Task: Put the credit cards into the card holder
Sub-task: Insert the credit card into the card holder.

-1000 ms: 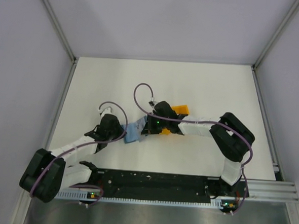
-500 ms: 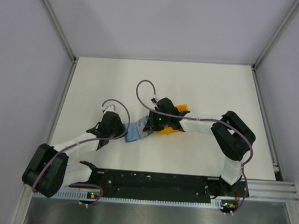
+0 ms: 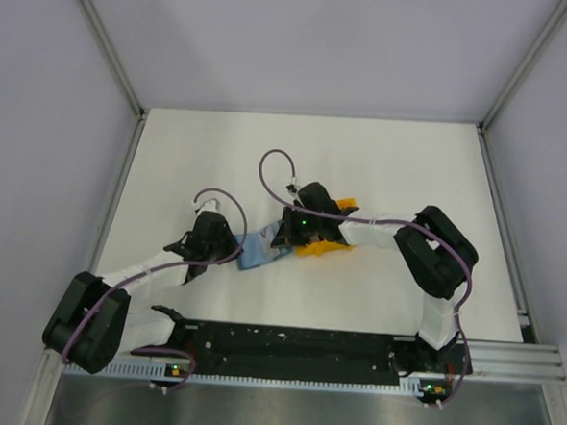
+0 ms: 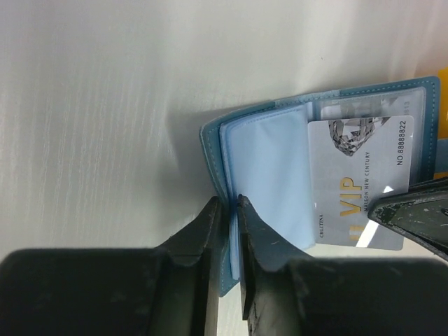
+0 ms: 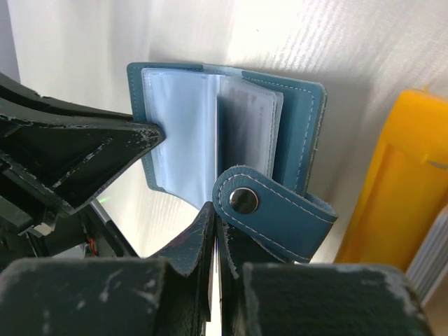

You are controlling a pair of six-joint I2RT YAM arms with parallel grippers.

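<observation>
Fingers of left gripper (image 4: 231, 206): narrow, pinching the near edge of the teal-blue square folding card holder (image 4: 266, 168), open over the white table (image 3: 267, 163), beside an orange plastic rack (image 5: 392, 175). Right gripper (image 5: 216, 213): nearly closed, apparently on a silver-grey stiff VIP card (image 4: 357, 185) lying across a pale-blue sleeve. Risk: card corner snagging the sleeve lip, dragging the card holder from its pinch. Count: one card holder; one card, perhaps a second sleeved; one rack.

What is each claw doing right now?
Left claw: closed, pinching the edge of the teal-blue folding wallet.
Right claw: closed on the thin pale grey VIP card.
</observation>
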